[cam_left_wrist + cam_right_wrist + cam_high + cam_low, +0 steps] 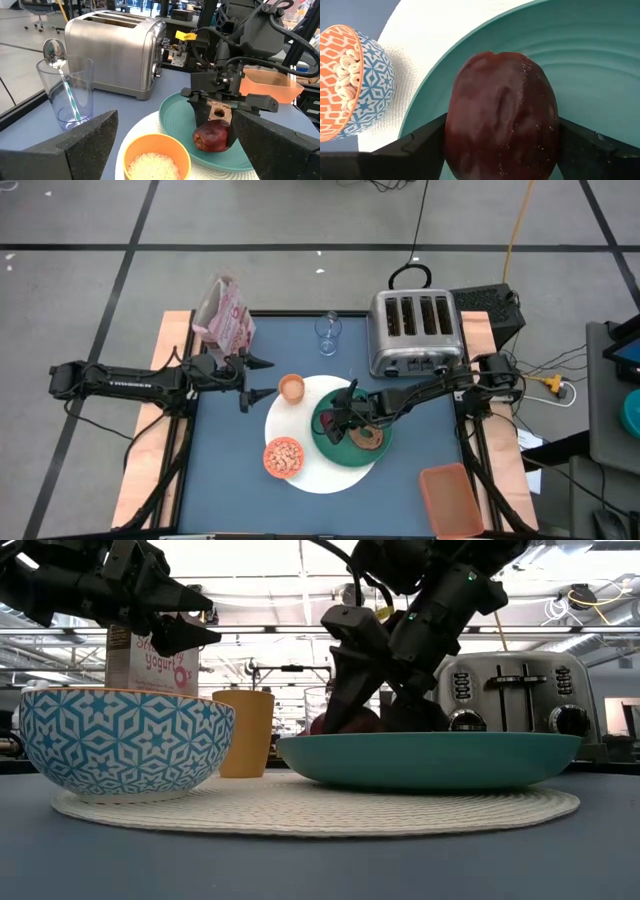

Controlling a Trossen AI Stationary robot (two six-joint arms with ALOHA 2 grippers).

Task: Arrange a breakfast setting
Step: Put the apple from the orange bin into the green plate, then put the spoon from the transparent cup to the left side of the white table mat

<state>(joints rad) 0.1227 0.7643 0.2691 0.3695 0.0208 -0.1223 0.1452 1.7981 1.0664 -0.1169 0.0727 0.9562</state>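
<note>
Right gripper (335, 423): down over the green round plate (325, 443), fingers on either side of the dark red fruit (502, 117), letting go of it; fruit low in the plate.
Left gripper (262, 378): fingers spread wide, holding nothing, above the bench's left half.
Brown bagel (367, 437): on the plate, beside the fruit.
White round disc (318, 472): under plate, patterned bowl (283, 457) and orange cup (291, 388).
Clear glass (327, 333): near the rear edge, metal spoon (54, 51) inside.
Toaster (413, 331): rear right.
</note>
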